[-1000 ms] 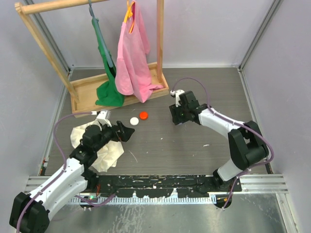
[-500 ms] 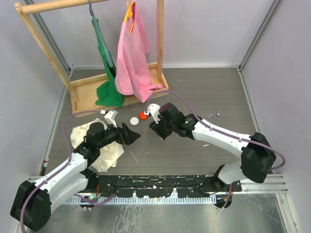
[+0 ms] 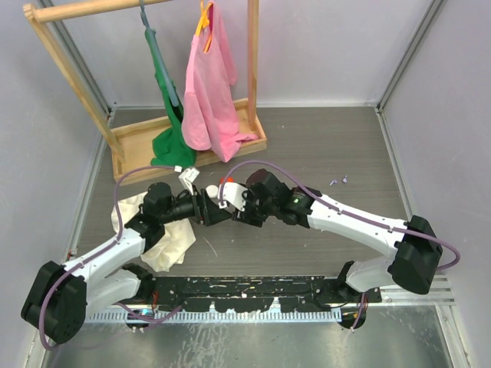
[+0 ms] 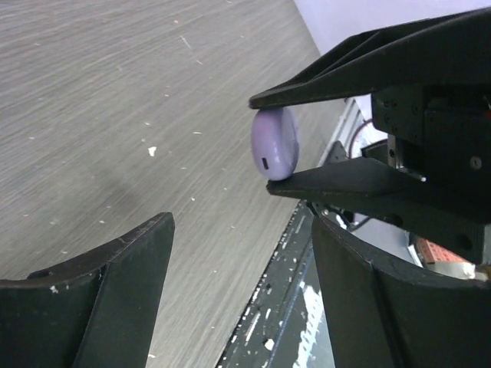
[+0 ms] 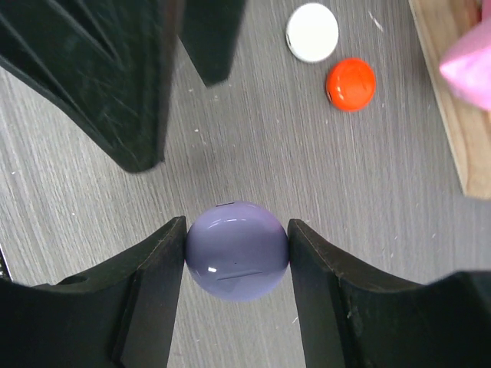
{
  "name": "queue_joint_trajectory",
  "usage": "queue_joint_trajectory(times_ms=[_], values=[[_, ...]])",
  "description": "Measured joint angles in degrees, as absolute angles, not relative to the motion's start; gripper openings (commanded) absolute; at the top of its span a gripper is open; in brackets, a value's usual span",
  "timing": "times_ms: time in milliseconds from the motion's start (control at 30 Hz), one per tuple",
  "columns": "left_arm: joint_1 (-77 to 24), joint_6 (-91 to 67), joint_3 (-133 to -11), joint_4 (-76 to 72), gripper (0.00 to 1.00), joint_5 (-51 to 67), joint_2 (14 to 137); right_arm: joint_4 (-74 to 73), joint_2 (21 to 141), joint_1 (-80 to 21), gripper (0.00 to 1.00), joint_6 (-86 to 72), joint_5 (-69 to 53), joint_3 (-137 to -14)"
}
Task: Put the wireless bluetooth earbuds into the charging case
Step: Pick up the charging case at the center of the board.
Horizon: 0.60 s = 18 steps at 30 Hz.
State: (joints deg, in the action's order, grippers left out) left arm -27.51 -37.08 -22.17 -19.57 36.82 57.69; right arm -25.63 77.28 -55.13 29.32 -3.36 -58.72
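My right gripper (image 5: 238, 249) is shut on the round pale-lavender charging case (image 5: 238, 253) and holds it by its sides well above the table. In the left wrist view the case (image 4: 275, 143) sits edge-on between the right gripper's two black fingers. My left gripper (image 4: 242, 230) is open and empty, and faces the case at close range. In the top view both grippers meet at the table's middle, left (image 3: 215, 211) and right (image 3: 239, 214); the case is hidden there. Two tiny pale bits (image 3: 337, 181) lie right of centre, too small to tell if they are the earbuds.
A white round cap (image 5: 312, 32) and a red-orange cap (image 5: 350, 84) lie just beyond the grippers. A crumpled cream cloth (image 3: 165, 241) lies under the left arm. A wooden rack (image 3: 192, 146) with a green and a pink garment stands at the back left.
My right arm has swung left and up with the case, over the table's middle. My left gripper has moved right to meet it.
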Motion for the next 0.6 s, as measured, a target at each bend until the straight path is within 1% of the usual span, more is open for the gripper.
queue_joint_trajectory(times_ms=[267,500,600], values=[[-29.23,-40.34,-22.35,-22.85,0.66,37.89,58.17,-25.8,77.21,-57.54,0.47,36.45,-6.42,-60.73],[-29.65,-43.94,-22.35,-27.33,0.55,38.24,60.66,-25.8,77.23,-59.7,0.47,39.22,-6.7,-61.84],[-30.17,-45.23,-22.35,-28.88,0.53,39.29,62.48,-25.78,77.23,-60.31,0.47,40.05,-6.68,-62.26]])
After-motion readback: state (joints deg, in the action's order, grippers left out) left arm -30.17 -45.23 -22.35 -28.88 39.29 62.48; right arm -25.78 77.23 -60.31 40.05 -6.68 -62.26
